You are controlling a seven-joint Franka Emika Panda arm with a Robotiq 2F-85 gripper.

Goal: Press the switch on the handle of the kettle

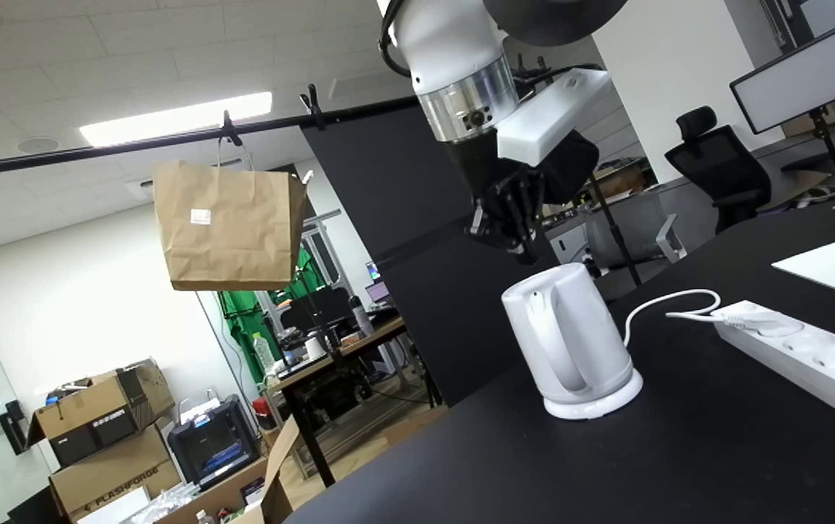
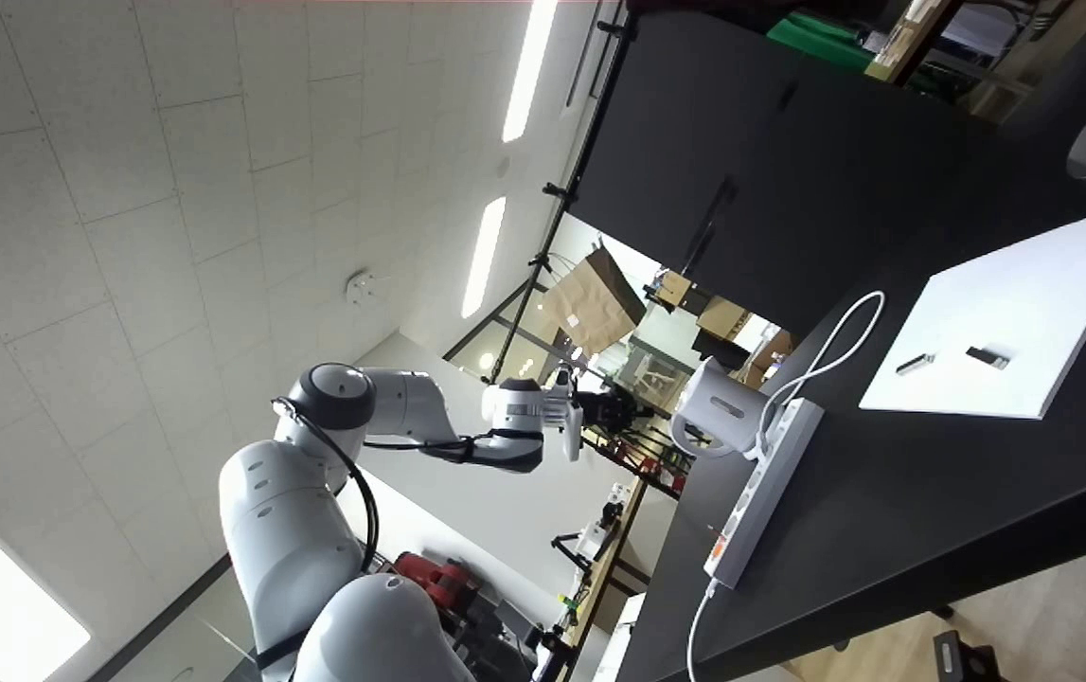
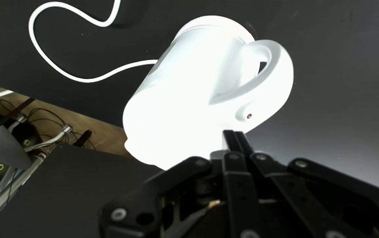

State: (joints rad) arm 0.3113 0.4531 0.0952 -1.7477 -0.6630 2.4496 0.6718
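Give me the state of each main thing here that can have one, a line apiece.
Kettle: upright, seated on its base.
Handle switch: untouched; on or off, cannot tell.
Gripper: shut, empty, touching nothing.
Power strip: a plug seated in it; on or off, cannot tell.
Paper bag: hanging upright.
Ceiling light: lit.

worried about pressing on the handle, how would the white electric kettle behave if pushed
The white electric kettle looks smooth and hard-shelled, so it should barely flex. Taller than its round base is wide, it might tip if pushed near the top.
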